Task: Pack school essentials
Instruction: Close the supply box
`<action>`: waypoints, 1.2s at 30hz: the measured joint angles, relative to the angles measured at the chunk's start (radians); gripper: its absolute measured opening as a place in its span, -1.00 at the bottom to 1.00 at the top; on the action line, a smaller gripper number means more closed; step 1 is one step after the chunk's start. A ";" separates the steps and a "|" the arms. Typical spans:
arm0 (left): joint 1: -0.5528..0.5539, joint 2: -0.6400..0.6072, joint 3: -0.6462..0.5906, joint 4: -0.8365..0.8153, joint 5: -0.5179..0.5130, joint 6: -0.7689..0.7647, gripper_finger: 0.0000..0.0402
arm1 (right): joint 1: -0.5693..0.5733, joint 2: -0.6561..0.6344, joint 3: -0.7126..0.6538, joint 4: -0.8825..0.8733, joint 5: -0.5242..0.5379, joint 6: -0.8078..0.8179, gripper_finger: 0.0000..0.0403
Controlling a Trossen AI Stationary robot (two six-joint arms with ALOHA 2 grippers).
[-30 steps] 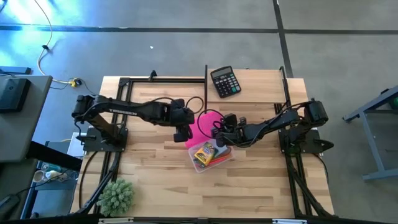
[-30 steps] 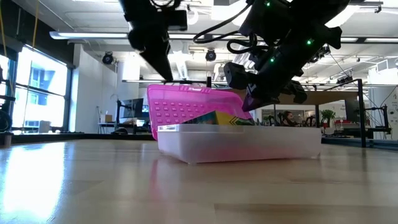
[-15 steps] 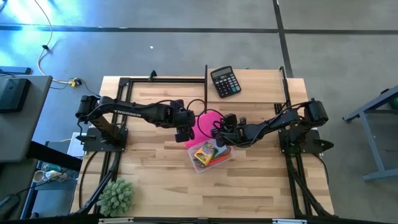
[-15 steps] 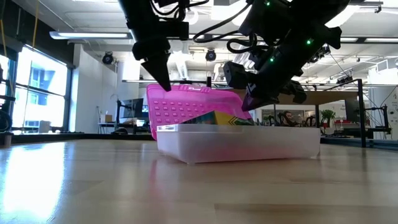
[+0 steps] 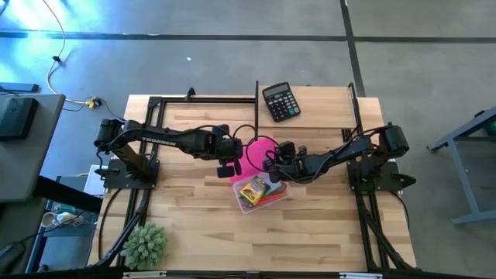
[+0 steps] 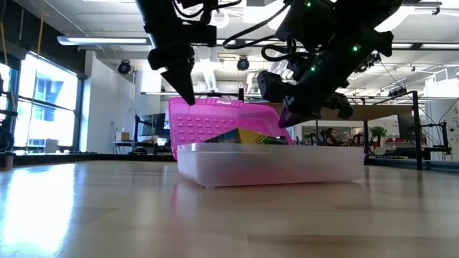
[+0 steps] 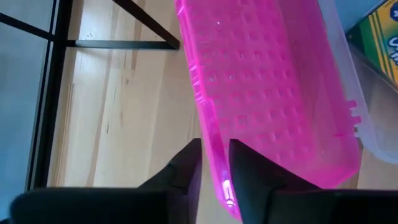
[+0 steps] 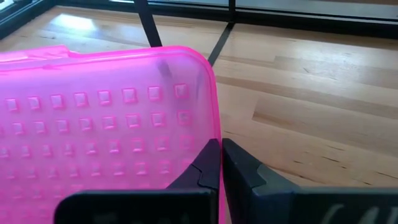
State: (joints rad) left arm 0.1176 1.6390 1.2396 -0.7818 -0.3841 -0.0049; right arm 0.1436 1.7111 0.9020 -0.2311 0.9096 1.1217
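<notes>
While the clear box (image 5: 262, 195) is sitting mid-table with its pink lid (image 5: 259, 155) standing open, one yellow-green crayon box (image 5: 253, 188) and something red are lying inside; its printed lettering is too cut off to read. The left gripper (image 7: 214, 163) is reaching in from the left, its fingers pinching the lid's edge. The right gripper (image 8: 220, 163) is stretching in from the right, fingers shut tight at the lid's other edge. Farther back, one black calculator (image 5: 280, 102) is lying near the table's far edge.
</notes>
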 joint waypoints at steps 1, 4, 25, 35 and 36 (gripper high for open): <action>-0.001 0.000 0.000 0.000 0.000 0.001 -0.68 | 0.000 0.000 0.000 0.002 0.000 -0.001 -1.00; -0.006 0.000 0.000 0.001 -0.002 0.017 -0.78 | 0.000 0.000 0.000 0.005 0.000 -0.001 -1.00; -0.009 0.000 0.000 -0.002 -0.077 0.069 -0.93 | 0.001 -0.022 0.000 -0.018 0.003 -0.043 -0.63; -0.009 0.000 0.000 -0.004 -0.100 0.108 -0.93 | 0.026 -0.100 0.000 -0.022 -0.011 -0.116 -0.60; -0.009 0.000 0.000 -0.004 -0.102 0.121 -0.93 | 0.031 -0.111 0.000 -0.019 -0.011 -0.130 -0.60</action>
State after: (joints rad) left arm 0.1081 1.6390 1.2396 -0.7856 -0.4859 0.1158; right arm 0.1745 1.5998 0.9020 -0.2498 0.8989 0.9917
